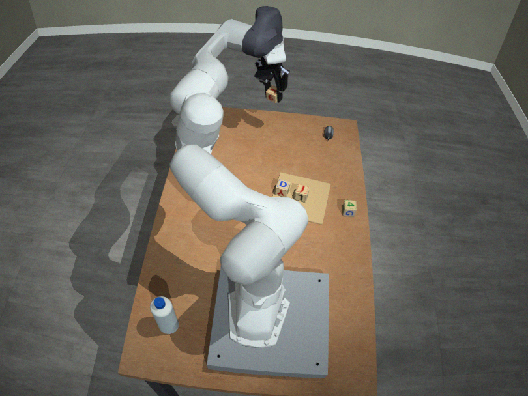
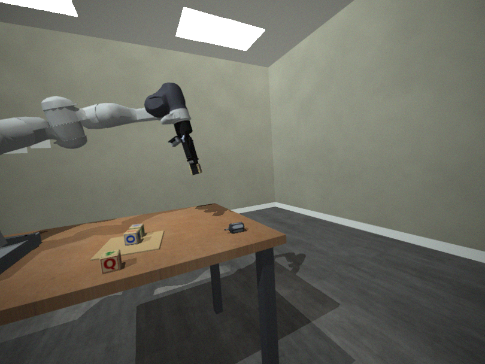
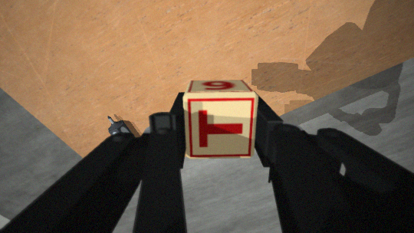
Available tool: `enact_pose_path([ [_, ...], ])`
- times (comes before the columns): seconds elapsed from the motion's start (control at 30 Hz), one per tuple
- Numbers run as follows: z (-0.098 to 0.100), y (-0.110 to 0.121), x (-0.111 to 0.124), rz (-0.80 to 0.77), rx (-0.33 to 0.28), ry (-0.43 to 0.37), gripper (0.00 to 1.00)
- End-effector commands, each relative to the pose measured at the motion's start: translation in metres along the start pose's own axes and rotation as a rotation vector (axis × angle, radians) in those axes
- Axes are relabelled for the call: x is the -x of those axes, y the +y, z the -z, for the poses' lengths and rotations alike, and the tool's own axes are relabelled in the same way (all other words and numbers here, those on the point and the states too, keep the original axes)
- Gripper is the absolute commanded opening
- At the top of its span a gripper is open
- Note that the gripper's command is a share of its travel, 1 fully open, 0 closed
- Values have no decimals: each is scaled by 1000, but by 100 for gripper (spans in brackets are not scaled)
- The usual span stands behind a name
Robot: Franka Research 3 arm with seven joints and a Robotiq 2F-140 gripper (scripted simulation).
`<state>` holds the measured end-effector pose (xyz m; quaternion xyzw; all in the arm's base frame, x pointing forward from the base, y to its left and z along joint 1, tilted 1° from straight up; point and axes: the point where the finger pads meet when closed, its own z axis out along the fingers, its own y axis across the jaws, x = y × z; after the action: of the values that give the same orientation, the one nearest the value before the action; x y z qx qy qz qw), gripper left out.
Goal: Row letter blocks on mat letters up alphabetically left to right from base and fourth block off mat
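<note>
Meanwhile, my gripper [image 1: 272,94] [image 2: 195,168] [image 3: 216,107] grips the T block [image 1: 271,94] [image 2: 199,168] [image 3: 220,126].
The blue-capped bottle [image 1: 165,316] stands upright on the worktop [image 1: 349,298] [image 2: 188,246] [image 3: 115,46]; its contents, I can't tell.

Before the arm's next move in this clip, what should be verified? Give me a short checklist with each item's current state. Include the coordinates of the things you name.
1. T block [image 1: 272,94] [image 2: 198,169] [image 3: 220,126] gripped between the hand's [image 1: 272,94] [image 2: 195,169] [image 3: 220,126] fingers: ok.
2. D block [image 1: 282,187] left of J block [image 1: 301,192] [image 2: 131,236], letters upright from the base: ok.
3. D block fully on the mat [image 1: 316,208] [image 2: 150,245]: cannot tell; it sits near the left edge.
4. Block with 4 on top [image 1: 349,208] [image 2: 111,261] off the mat: ok.
5. T block on the mat, right of J: not ok; it hangs in the air above the table's far end.
</note>
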<state>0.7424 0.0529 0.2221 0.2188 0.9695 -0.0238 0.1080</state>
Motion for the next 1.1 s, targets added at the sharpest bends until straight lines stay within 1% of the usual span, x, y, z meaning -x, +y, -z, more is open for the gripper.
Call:
enact_pose_path([
  [0.0, 4, -11, 4, 138, 3, -18, 33],
  [0.4, 8, -40, 6, 253, -3, -23, 33],
  [0.47, 8, -40, 6, 253, -3, -23, 33],
  [0.5, 9, -47, 5, 281, -4, -24, 33],
  [0.97, 10, -81, 3, 417, -11, -23, 33],
  [1.03, 10, -81, 3, 417, -11, -23, 33],
  [1.07, 10, -88, 2, 445, -12, -22, 33],
])
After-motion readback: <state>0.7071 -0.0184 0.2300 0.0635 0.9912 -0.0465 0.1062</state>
